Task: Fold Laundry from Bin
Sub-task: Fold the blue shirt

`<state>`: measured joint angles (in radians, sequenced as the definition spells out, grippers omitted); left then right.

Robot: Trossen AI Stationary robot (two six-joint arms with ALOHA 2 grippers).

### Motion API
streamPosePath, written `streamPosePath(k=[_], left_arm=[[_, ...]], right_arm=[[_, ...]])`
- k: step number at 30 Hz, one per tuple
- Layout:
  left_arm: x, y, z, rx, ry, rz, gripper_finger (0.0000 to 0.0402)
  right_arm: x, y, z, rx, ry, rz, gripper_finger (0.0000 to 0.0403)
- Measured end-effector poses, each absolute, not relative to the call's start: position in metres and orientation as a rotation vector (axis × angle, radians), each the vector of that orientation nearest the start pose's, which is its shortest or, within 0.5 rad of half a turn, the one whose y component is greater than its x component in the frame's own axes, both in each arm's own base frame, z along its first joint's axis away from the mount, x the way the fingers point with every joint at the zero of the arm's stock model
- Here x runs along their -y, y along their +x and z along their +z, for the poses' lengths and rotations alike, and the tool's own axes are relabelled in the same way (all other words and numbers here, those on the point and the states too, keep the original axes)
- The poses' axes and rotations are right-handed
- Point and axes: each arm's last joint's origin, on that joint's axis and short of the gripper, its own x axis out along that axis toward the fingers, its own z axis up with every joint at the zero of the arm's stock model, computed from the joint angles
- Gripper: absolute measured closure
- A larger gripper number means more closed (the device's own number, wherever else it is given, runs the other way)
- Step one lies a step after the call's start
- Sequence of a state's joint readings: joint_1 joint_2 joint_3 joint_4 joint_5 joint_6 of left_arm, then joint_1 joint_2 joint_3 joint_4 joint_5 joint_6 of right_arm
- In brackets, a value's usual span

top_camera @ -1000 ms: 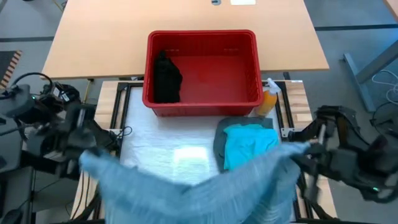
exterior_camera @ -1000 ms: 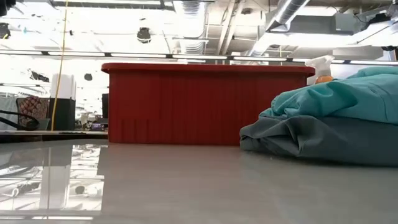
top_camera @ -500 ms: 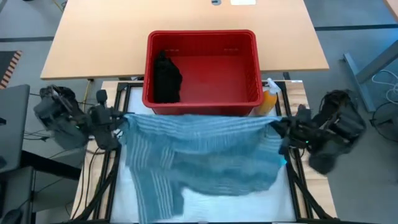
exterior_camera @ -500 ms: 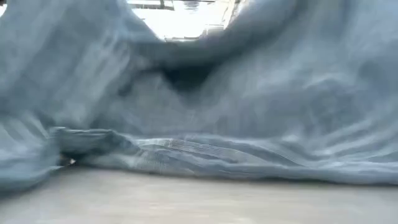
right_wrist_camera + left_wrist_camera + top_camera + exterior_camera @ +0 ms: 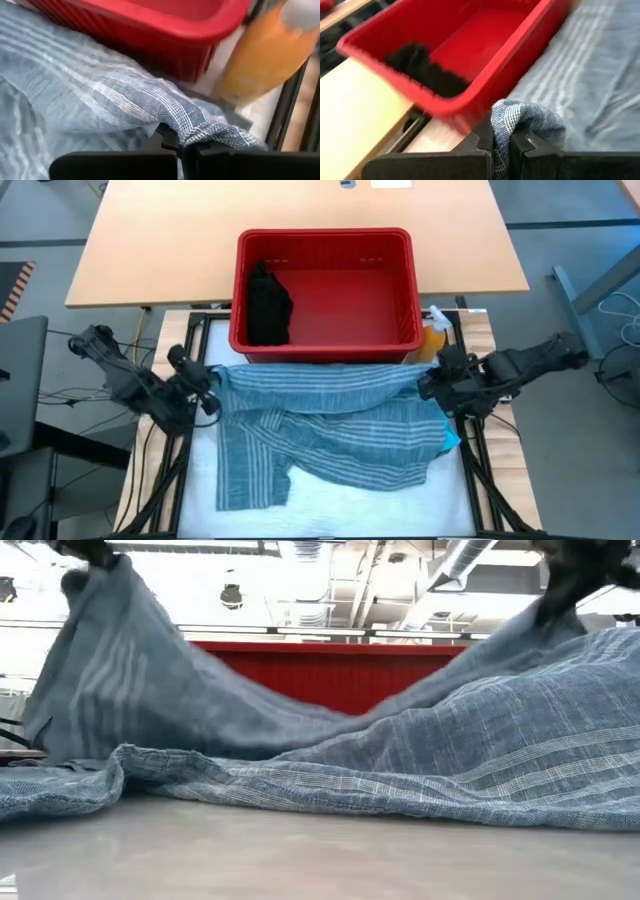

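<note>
From above, our left gripper [image 5: 207, 385] and right gripper [image 5: 428, 383] each pinch a far corner of the striped cloth [image 5: 320, 430], which lies spread on the table just before the bin [image 5: 325, 342]; a black garment [image 5: 268, 305] waits inside, a teal one [image 5: 452, 442] peeks out beneath the cloth, so we judge folding barely begun. Low down, the cloth [image 5: 400, 765] sags between raised corners, and each wrist view shows fingers [image 5: 517, 145] clamped on fabric [image 5: 210, 131], an orange bottle [image 5: 265, 55] near the right.
</note>
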<state>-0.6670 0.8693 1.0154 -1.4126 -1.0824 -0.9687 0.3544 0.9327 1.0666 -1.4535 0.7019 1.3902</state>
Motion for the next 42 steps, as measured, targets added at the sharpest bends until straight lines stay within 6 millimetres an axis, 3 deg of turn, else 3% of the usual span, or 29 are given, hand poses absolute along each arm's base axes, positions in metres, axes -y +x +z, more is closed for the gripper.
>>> streamPosePath(k=[5, 9, 13, 18, 24, 28, 32, 37, 42], left_arm=[[0.045, 0.103, 0.276, -0.523, -0.003, 0.769, 0.0402], [0.053, 0.11, 0.277, -0.467, -0.073, 0.719, 0.0402], [0.062, 0.118, 0.314, -0.382, -0.039, 0.623, 0.0401], [0.072, 0.12, 0.39, -0.239, -0.032, 0.402, 0.0401], [0.086, 0.105, 0.472, 0.042, -0.106, -0.323, 0.0401], [0.102, 0.098, 0.5, 0.376, -0.064, -0.74, 0.0402], [0.129, 0.102, 0.518, 0.719, 0.036, -0.904, 0.0401], [0.173, 0.119, 0.526, 0.745, 0.23, -0.936, 0.0401], [0.199, 0.131, 0.552, 0.697, 0.365, -0.909, 0.0401]], right_arm=[[-0.022, 0.121, 0.306, -0.758, 0.556, -0.962, 0.0384], [-0.027, 0.133, 0.311, -0.674, 0.532, -0.874, 0.0384], [-0.034, 0.149, 0.338, -0.503, 0.466, -0.711, 0.0384], [-0.052, 0.163, 0.4, -0.261, 0.303, -0.322, 0.0384], [-0.075, 0.141, 0.464, -0.015, 0.14, 0.02, 0.0384], [-0.09, 0.124, 0.483, 0.084, 0.076, 0.156, 0.0384], [-0.114, 0.118, 0.497, 0.235, -0.009, 0.267, 0.0384], [-0.148, 0.11, 0.509, 0.436, -0.183, 0.33, 0.0384], [-0.168, 0.11, 0.515, 0.57, -0.314, 0.249, 0.0384]])
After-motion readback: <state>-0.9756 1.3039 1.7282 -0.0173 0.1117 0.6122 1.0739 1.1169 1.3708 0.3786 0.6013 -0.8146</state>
